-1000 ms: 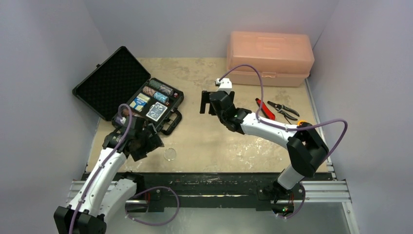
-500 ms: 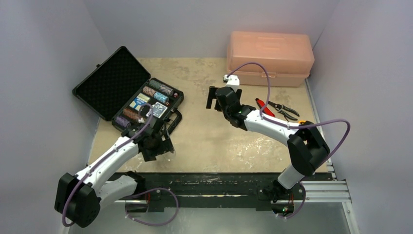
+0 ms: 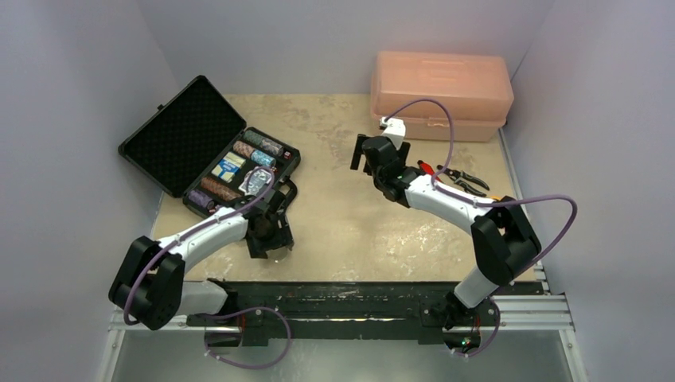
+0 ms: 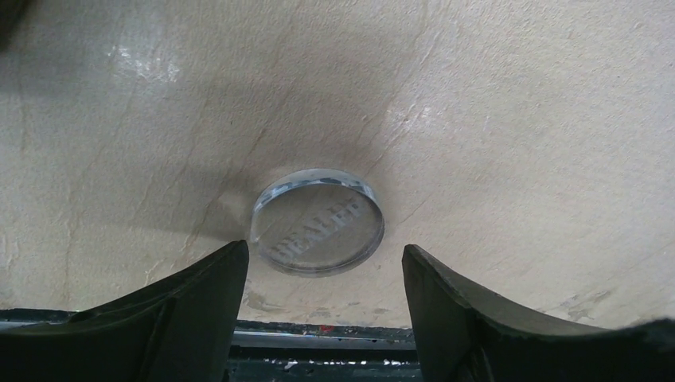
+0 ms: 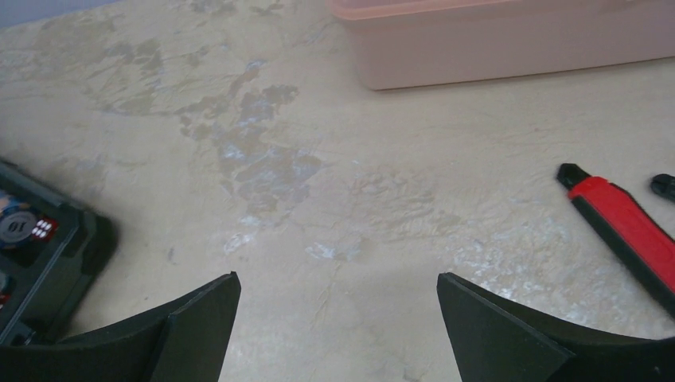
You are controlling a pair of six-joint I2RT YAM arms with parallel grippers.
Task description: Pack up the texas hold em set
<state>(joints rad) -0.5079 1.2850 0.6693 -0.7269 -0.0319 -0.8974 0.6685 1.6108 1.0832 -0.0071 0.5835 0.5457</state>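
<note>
A black poker case point(image 3: 208, 151) lies open at the left of the table, its tray holding chip rows and card decks; its corner shows in the right wrist view point(image 5: 40, 255). A clear round dealer button point(image 4: 318, 220) lies flat on the table near the front edge; the left arm partly hides it in the top view. My left gripper point(image 4: 325, 267) is open and empty, low over the table, its fingers either side of the button's near edge. My right gripper point(image 3: 380, 151) is open and empty above the table's middle, also in its wrist view point(image 5: 338, 290).
A pink plastic toolbox point(image 3: 441, 94) stands at the back right. Red-handled point(image 3: 434, 178) and black-handled pliers point(image 3: 463, 180) lie right of the right gripper. The table's front edge and metal rail point(image 4: 318, 350) run just behind the left fingers.
My left arm swung right and down from beside the case to the dealer button, which it now partly covers in the top view. My right gripper drew back to the right.
</note>
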